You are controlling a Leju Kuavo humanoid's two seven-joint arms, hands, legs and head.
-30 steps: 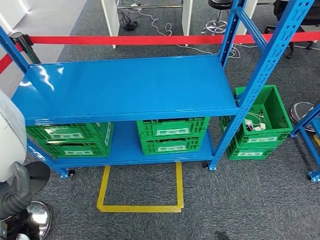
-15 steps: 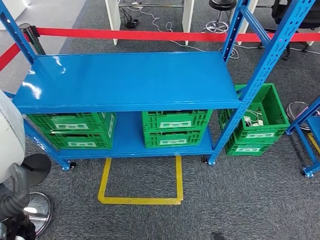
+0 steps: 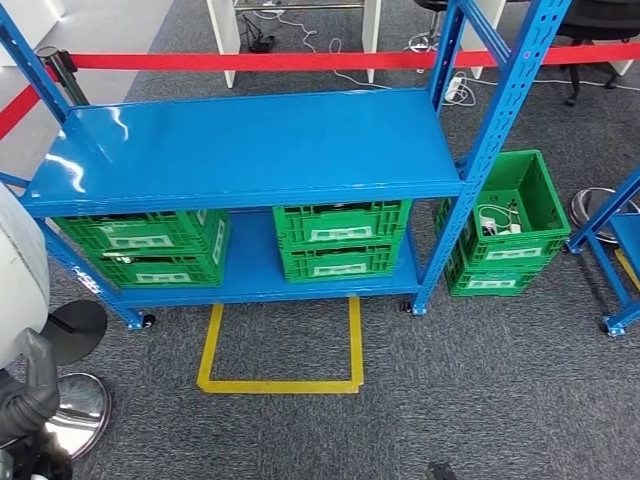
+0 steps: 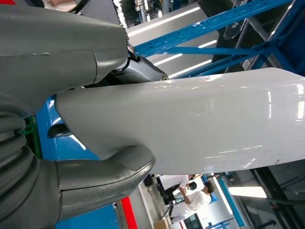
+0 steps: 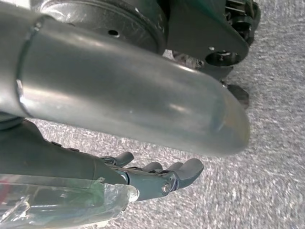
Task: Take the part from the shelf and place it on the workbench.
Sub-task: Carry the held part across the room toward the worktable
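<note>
**White part in the left hand, off the shelf**

Curled around a glossy white part [image 4: 216, 119] with the left hand [image 4: 43, 95]: thick thumb pressed on one side, darker fingers [image 4: 107, 174] hooked against the other, part pinched between them and reaching well past the fingertips. In the head view, same left hand [image 3: 30, 385] low at the near left, gripping under the part [image 3: 15, 260], clear of the blue shelf [image 3: 249, 150] and just off its left end. Close beside those fingers, on the floor, a shiny round chrome base [image 3: 75, 420].

On the right hand [image 5: 107, 95], fingers [image 5: 162, 176] stretched out nearly straight and close side by side, thumb held apart from them, nothing between. Along the palm, a strip of clear film [image 5: 54, 200]; whether held or merely lying there, cannot tell. Beyond the fingertips, grey carpet [image 5: 269, 143].

Farther out from both hands: two stacks of green crates [image 3: 143, 245] [image 3: 340, 240] on the lower board of the shelf, a third stack on the floor by the shelf's right post with white cables inside. In front of the shelf, a yellow tape outline [image 3: 279, 385] on the carpet. Behind the shelf, a red barrier tape [image 3: 249, 62].
</note>
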